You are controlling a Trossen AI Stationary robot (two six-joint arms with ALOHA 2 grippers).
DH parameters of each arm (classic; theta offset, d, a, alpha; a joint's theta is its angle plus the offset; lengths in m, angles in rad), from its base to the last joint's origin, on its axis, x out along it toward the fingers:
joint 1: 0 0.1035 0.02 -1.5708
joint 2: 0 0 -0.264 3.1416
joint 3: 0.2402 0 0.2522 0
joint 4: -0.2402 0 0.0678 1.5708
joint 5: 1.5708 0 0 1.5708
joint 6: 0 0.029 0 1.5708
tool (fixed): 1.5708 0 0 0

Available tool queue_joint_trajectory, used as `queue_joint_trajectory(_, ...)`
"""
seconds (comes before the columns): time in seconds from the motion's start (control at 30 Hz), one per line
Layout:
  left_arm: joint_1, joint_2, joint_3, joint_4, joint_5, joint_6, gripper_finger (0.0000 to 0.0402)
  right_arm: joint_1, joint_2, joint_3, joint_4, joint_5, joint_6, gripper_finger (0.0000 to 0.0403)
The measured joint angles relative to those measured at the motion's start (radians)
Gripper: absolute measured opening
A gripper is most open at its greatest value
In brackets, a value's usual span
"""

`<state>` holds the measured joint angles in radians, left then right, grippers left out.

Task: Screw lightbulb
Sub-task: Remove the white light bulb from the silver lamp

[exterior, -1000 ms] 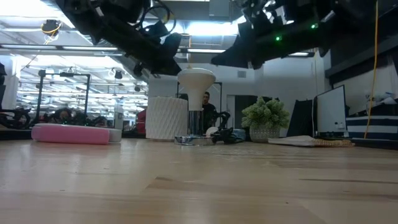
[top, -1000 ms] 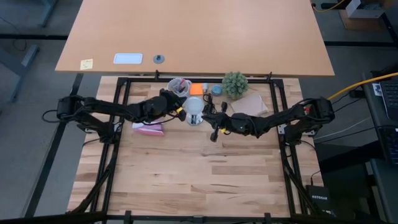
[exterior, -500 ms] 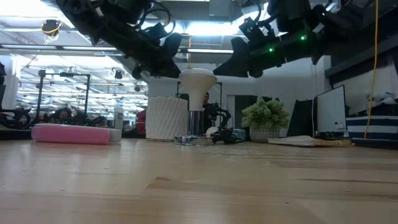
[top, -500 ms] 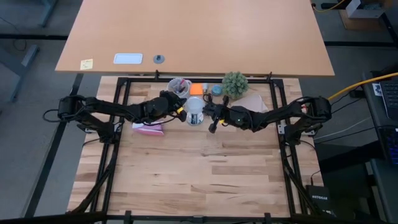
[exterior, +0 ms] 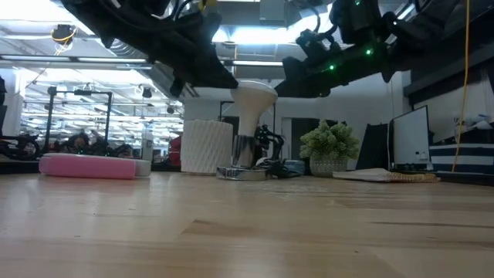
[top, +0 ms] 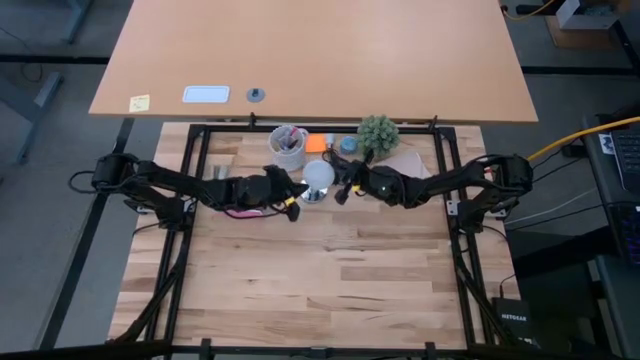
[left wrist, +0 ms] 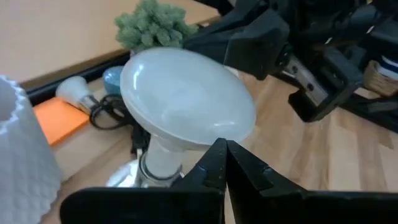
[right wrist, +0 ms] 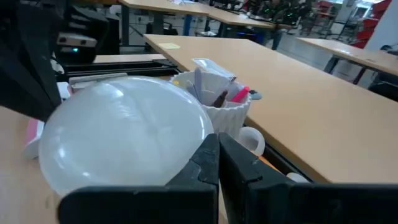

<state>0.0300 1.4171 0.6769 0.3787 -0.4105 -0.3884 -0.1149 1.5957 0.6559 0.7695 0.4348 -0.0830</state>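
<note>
White frosted lightbulb stands base-down in a silvery round fitting on the worktop, leaning a bit, next to the white cup. Left tool sits clenched just beside the globe. Right tool is pinched closed too, right up against the globe, gripping nothing.

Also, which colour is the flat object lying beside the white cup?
Pink, seen best in the low view, left of the ribbed white cup.

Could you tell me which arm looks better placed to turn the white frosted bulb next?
Probably either: the right gripper sits shut beside the white frosted bulb standing in its silvery fitting, while the left gripper, also shut, sits just as close.
</note>
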Motion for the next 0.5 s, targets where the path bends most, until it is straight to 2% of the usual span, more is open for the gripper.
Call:
queue_joint_trajectory(0.13, -0.038, 0.001, 0.000, -0.005, -0.047, 0.011, 0.0001, -0.013, 0.001, 0.000, -0.008, -0.033, 0.002, 0.0003)
queue_joint_trajectory(0.5, -0.074, -0.006, 0.000, 0.042, -0.069, 0.022, 0.0001, -0.009, -0.003, -0.002, 0.072, -0.055, -0.004, 0.0003)
